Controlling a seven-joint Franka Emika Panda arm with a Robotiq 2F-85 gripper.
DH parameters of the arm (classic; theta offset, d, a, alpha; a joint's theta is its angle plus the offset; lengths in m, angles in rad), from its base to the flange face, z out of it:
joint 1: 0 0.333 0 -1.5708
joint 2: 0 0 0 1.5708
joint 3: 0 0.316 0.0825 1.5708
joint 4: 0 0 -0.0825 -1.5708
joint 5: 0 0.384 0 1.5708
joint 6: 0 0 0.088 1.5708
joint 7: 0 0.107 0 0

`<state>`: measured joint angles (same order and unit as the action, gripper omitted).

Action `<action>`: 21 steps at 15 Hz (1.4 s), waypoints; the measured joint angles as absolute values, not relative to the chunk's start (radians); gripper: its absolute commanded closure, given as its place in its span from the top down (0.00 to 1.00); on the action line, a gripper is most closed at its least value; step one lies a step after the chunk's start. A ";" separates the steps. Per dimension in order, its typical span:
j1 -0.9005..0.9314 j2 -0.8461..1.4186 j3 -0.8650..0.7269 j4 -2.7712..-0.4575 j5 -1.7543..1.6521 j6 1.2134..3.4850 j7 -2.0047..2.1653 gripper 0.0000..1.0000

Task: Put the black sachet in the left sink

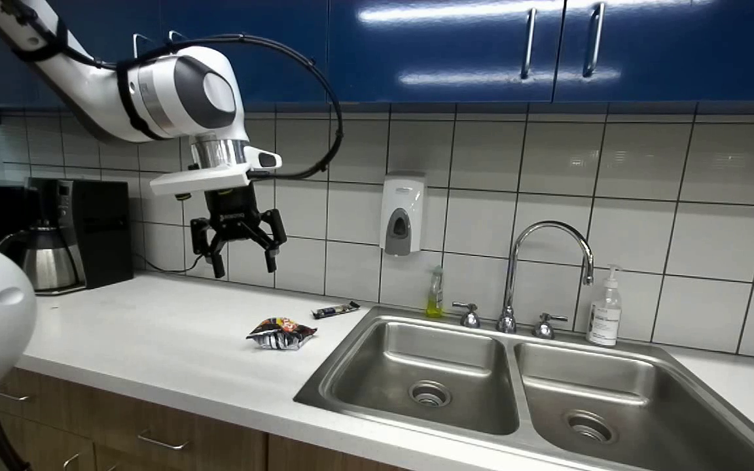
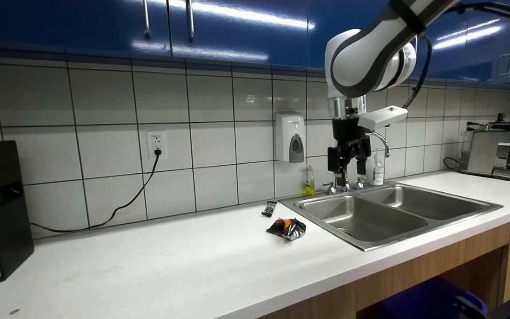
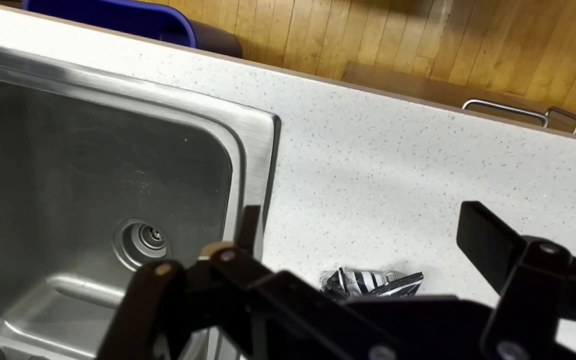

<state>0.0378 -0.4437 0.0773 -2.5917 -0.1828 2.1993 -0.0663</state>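
Blue cupboards (image 1: 442, 52) hang on the tiled wall (image 1: 488, 157) facing me, with a white counter (image 1: 154, 333) running below. A white robot arm (image 1: 154, 91) reaches above that counter. The left sink (image 1: 416, 366) is let into it. At the arm's end hangs the claw (image 1: 245, 266), its fingers (image 3: 485, 240) spread apart and gripping nothing. The black sachet (image 1: 282, 334), which I take to be the crumpled packet with the orange patch, lies on the counter near the sink's rim. It sits well below the claw and, I'd judge, over toward the wall; the wrist view shows it in the gap between the fingers, partly hidden. Its longer way seems to run from finger to finger, so the coming move probably wants a shift wallward, a descent, and perhaps a turn to pinch it the short way. Smallest is a slim dark wrapper (image 1: 336, 311), apart from the sachet, nearer the wall; it could be the one meant.
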 measured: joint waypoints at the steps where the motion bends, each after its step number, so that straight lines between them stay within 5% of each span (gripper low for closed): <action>1: 0.044 -0.422 0.077 -2.597 -0.182 2.213 -0.066 1.00; 21: 0.130 0.126 0.142 -2.327 -0.333 2.528 0.150 1.00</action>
<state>0.1295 0.1263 0.1417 -2.3267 -0.3328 2.5282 0.1497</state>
